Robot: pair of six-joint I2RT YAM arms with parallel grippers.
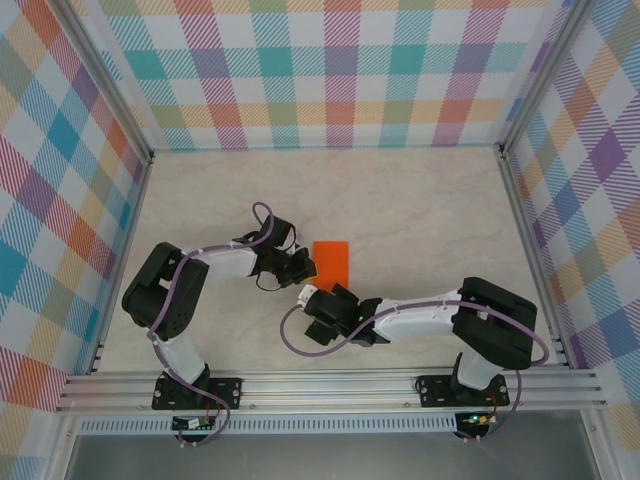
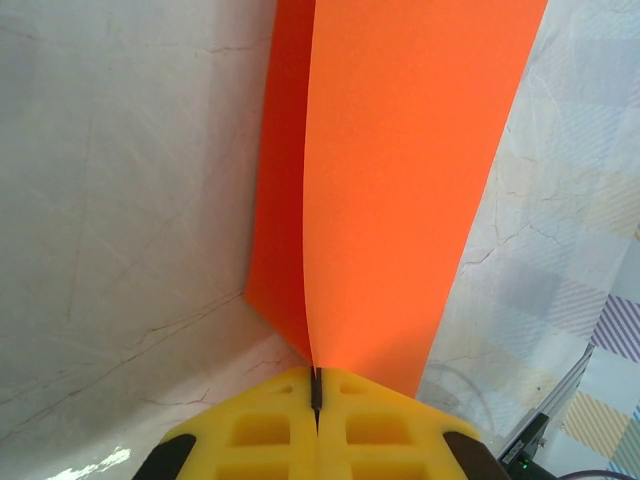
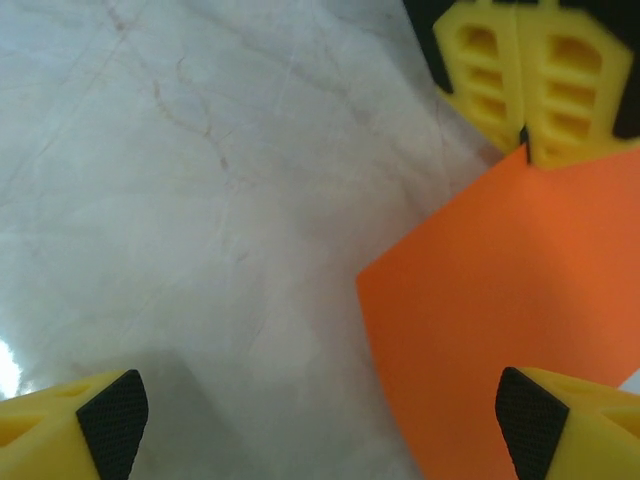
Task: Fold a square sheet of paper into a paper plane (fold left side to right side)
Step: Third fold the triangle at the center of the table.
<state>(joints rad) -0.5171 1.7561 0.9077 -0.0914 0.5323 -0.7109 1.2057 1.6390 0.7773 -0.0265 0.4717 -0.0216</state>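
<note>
Left gripper (image 2: 316, 388) clenched on near edge of square sheet of paper (image 2: 400, 180), two orange layers visible; right gripper (image 3: 320, 410) released, jaws wide, over table (image 3: 200, 180) at sheet corner.

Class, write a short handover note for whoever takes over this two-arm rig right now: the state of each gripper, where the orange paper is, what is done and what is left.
Left gripper: shut on one edge of the orange paper.
Right gripper: open and holding nothing, low over the table at the paper's near corner.
Paper: mid-table, rectangular. The left wrist view shows two layers meeting at the pinch.
Done: the left-to-right fold looks made, though the layers gape, so the crease is probably not pressed flat.
Left: flatten the crease, then all the later plane folds. There is no pointed shape yet.
</note>
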